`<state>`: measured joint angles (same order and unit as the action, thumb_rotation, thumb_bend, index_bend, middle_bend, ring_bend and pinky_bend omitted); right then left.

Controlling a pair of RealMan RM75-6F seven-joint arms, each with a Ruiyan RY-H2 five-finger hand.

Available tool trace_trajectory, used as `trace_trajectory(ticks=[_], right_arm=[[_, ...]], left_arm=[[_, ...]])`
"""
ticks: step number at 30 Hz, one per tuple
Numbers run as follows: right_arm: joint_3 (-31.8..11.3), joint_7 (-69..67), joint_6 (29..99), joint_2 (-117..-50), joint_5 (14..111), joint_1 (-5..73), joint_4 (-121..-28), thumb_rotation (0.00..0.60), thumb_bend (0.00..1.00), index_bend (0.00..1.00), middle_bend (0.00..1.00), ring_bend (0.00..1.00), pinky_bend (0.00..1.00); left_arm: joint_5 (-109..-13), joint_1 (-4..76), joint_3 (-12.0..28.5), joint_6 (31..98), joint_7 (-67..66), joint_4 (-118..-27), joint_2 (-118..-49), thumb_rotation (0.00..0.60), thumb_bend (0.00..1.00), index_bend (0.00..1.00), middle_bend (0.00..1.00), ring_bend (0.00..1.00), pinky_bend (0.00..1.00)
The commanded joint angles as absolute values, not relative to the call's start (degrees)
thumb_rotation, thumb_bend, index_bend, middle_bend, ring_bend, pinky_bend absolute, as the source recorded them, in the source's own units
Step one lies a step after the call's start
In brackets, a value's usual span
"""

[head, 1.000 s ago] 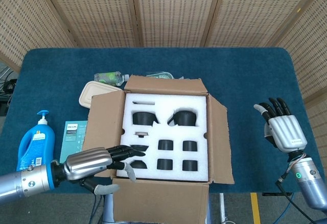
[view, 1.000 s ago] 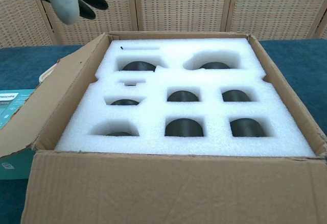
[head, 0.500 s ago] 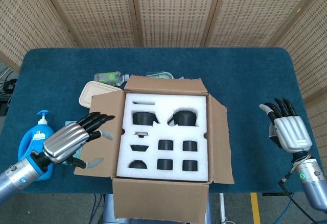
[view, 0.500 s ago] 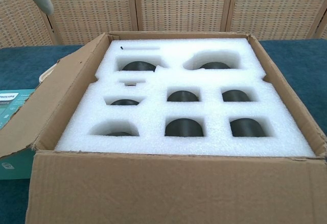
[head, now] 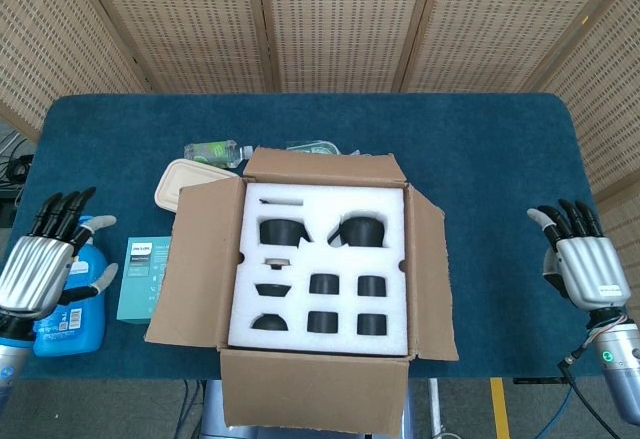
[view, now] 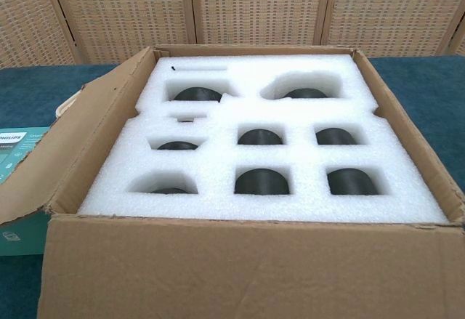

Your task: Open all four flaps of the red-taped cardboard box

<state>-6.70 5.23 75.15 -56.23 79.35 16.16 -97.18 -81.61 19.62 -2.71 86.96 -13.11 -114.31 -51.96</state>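
The cardboard box (head: pixel 430 259) (view: pixel 240 268) stands in the middle of the blue table with all its flaps folded outward. Inside lies a white foam insert (head: pixel 322 264) (view: pixel 254 181) with several dark items sunk in its pockets. No red tape shows in either view. My left hand (head: pixel 40 264) hovers at the far left edge with fingers spread, holding nothing, above the blue bottle. My right hand (head: pixel 585 259) is far right of the box, fingers apart and empty. Neither hand appears in the chest view.
A blue pump bottle (head: pixel 72 299) and a teal carton (head: pixel 140 277) (view: pixel 11 152) lie left of the box. A beige lidded container (head: pixel 180 181) and two clear bottles (head: pixel 215 150) sit behind its far left corner. Wicker screens stand behind the table.
My left hand has drawn back from over the box's left flap to the far left edge, leaving the chest view. My right hand has slid slightly right.
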Motion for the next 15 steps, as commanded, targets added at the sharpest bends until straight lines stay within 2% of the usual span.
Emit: trace_trajectory(ticks=[1, 15], right_arm=[[-6.53, 5.27, 75.51, -56.38, 79.52, 15.79, -97.23, 0.6, 0.9, 0.15, 0.16, 0.0, 0.0], [-5.95, 5.91, 77.32, -56.57, 78.68, 13.58, -97.63, 0.6, 0.9, 0.15, 0.15, 0.0, 0.0]], left_arm=[[-81.12, 16.57, -2.59, 89.66, -13.55, -112.4, -53.89, 0.456, 0.34, 0.24, 0.0, 0.0, 0.0], [-82.08, 10.15, -4.18, 92.52, -12.24, -111.73, -54.18, 0.455, 0.34, 0.24, 0.0, 0.0, 0.0]])
